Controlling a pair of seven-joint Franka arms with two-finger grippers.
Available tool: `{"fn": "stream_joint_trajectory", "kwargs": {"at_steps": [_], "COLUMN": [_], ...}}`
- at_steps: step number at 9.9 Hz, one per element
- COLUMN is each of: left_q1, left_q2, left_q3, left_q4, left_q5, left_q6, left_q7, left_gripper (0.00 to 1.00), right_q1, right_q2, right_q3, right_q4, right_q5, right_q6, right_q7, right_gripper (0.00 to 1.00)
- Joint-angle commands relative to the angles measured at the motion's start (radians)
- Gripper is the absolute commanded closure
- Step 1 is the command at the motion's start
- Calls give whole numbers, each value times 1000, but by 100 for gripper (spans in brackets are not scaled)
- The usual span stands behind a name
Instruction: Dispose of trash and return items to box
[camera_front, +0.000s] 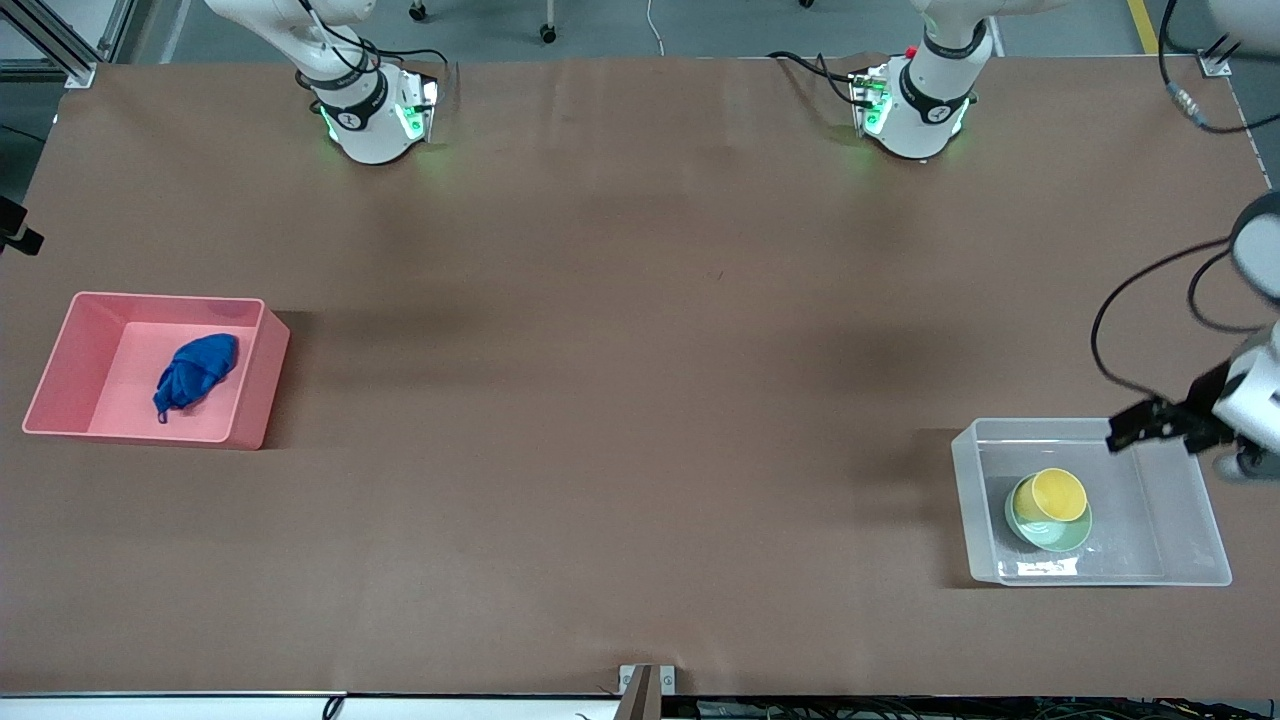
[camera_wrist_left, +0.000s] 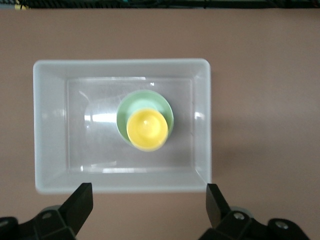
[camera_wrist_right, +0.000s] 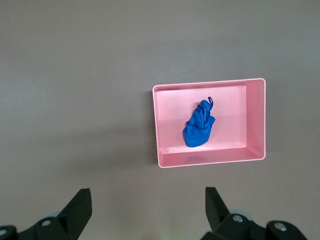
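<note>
Left gripper (camera_wrist_left: 149, 200) hangs over the clear box (camera_front: 1180, 520) with jaws released and empty. In the box, the yellow cup (camera_front: 1050, 495) sits in the green bowl (camera_front: 1062, 538). Right gripper (camera_wrist_right: 149, 202), jaws released, hangs over bare worktop (camera_front: 620, 400) near the pink bin (camera_front: 250, 400) holding the blue trash (camera_front: 195, 370).

The cup (camera_front: 1051, 495) sat in the bowl (camera_front: 1050, 530) inside the box (camera_front: 1185, 545) at the left arm's end of the table (camera_front: 620, 400), while the trash (camera_front: 195, 373) lay in the bin (camera_front: 255, 385) way off at the right arm's end.
</note>
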Motion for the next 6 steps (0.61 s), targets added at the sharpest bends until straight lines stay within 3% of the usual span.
{"fn": "stream_joint_trajectory", "kwargs": {"at_steps": [1,3,6], "left_q1": [-3,-4,-48], "left_q2": [-146,-202,-188], "left_q3": [1,3,17], "left_q4": [-87,-41,120], "left_q5": [18,62,70], "left_q6": [-132,-237,-365], "left_q7": [-17,-25,-23], "left_gripper": [0,0,0], "right_q1": [-5,-5,-4], "right_q2": [3,3,2], "right_q3": [2,3,2], "right_q4": [12,12,14], "right_q5": [8,8,8], "right_q6": [-10,-10,-7], "right_q7": [11,11,11], "right_gripper": [0,0,0]}}
